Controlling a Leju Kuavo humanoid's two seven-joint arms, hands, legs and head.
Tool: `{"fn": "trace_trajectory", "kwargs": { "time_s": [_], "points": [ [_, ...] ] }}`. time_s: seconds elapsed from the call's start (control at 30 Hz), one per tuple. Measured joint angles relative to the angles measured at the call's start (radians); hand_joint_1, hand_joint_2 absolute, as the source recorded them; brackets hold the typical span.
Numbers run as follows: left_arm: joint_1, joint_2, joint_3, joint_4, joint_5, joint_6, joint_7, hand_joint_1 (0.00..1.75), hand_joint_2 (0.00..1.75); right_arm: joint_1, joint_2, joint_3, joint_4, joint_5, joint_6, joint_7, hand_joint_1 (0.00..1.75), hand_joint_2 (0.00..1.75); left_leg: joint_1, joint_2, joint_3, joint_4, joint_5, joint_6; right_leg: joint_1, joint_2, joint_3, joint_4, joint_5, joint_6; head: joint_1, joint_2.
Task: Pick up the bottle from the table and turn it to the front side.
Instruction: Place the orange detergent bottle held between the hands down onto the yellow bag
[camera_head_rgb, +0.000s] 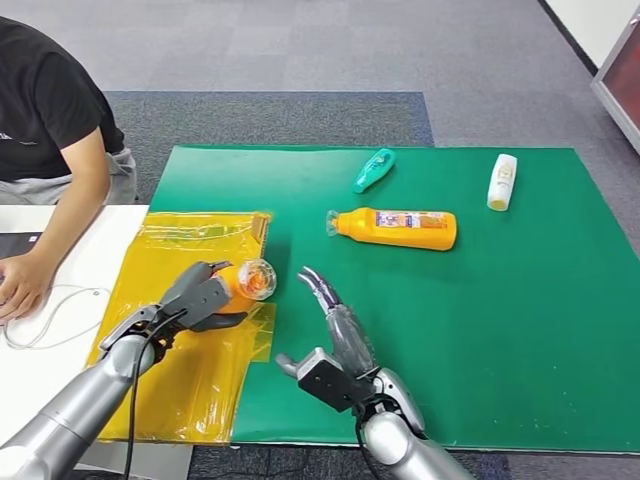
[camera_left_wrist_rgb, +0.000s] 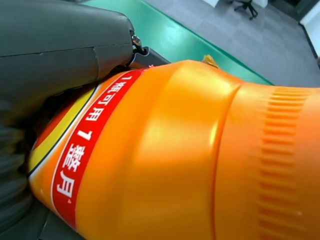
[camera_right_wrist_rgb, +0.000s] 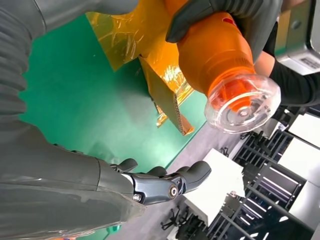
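Observation:
My left hand (camera_head_rgb: 198, 296) grips an orange bottle (camera_head_rgb: 243, 285) with a clear cap, held above the yellow plastic sheet (camera_head_rgb: 181, 370), cap pointing toward my right hand. Up close the orange bottle (camera_left_wrist_rgb: 181, 155) shows a red label strip with white characters, the grey thumb (camera_left_wrist_rgb: 64, 45) lying over it. The right wrist view has the same bottle (camera_right_wrist_rgb: 215, 55) with its clear cap (camera_right_wrist_rgb: 243, 102) and my left hand's fingers (camera_right_wrist_rgb: 196, 15) around it. My right hand (camera_head_rgb: 332, 335) is open over the green mat (camera_head_rgb: 483, 330), a short way from the cap, its fingers (camera_right_wrist_rgb: 166, 182) spread.
On the green mat lie another orange bottle (camera_head_rgb: 396, 228), a teal bottle (camera_head_rgb: 373, 170) and a white bottle (camera_head_rgb: 502, 182) at the far side. A person in a black shirt (camera_head_rgb: 45, 110) sits at the left, a hand (camera_head_rgb: 19, 285) on the white table (camera_head_rgb: 98, 250).

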Motion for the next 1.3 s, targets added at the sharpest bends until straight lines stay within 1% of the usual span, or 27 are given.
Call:
{"fn": "trace_trajectory", "kwargs": {
  "time_s": [0.43, 0.83, 0.97, 1.1, 1.2, 1.3],
  "points": [
    [0.000, 0.008, -0.009, 0.001, 0.031, -0.041, 0.014, 1.75, 1.75, -0.004, 0.008, 0.014, 0.007, 0.010, -0.020, -0.014, 0.00, 1.75, -0.002, 0.000, 0.023, 0.000, -0.014, 0.002, -0.002, 0.000, 0.023, 0.000, -0.015, 0.002, 0.000, 0.000],
    [0.003, 0.019, -0.021, -0.007, 0.028, -0.033, 0.036, 1.75, 1.75, -0.006, 0.017, 0.018, 0.007, 0.010, -0.037, -0.017, 0.00, 1.75, -0.003, 0.000, 0.031, -0.001, -0.021, 0.002, -0.002, 0.000, 0.032, 0.000, -0.021, 0.001, 0.000, 0.000],
    [0.029, 0.035, -0.023, -0.041, 0.041, -0.035, 0.042, 1.75, 1.75, -0.003, 0.017, 0.018, 0.007, 0.011, -0.043, -0.017, 0.00, 1.75, -0.003, 0.000, 0.037, -0.001, -0.024, 0.001, -0.002, 0.000, 0.037, 0.000, -0.024, 0.001, 0.000, 0.000],
    [0.080, 0.057, -0.018, -0.116, 0.046, -0.031, 0.051, 1.75, 1.75, 0.002, 0.017, 0.018, 0.007, 0.014, -0.054, -0.018, 0.00, 1.75, -0.003, 0.000, 0.042, -0.001, -0.028, 0.001, -0.003, 0.000, 0.041, 0.000, -0.028, 0.000, 0.000, 0.000],
    [0.112, 0.063, -0.004, -0.159, 0.076, -0.038, 0.051, 1.75, 1.75, 0.005, 0.017, 0.018, 0.008, 0.017, -0.056, -0.023, 0.00, 1.75, -0.003, 0.000, 0.044, -0.001, -0.030, 0.001, -0.003, 0.000, 0.044, 0.000, -0.031, 0.001, 0.000, 0.000],
    [0.120, 0.066, 0.003, -0.171, 0.108, -0.059, 0.049, 1.75, 1.75, 0.005, 0.017, 0.018, 0.010, 0.019, -0.056, -0.029, 0.00, 1.75, -0.003, -0.001, 0.047, -0.001, -0.032, 0.002, -0.003, -0.001, 0.048, 0.000, -0.034, 0.002, 0.000, 0.000]
  ]
}}
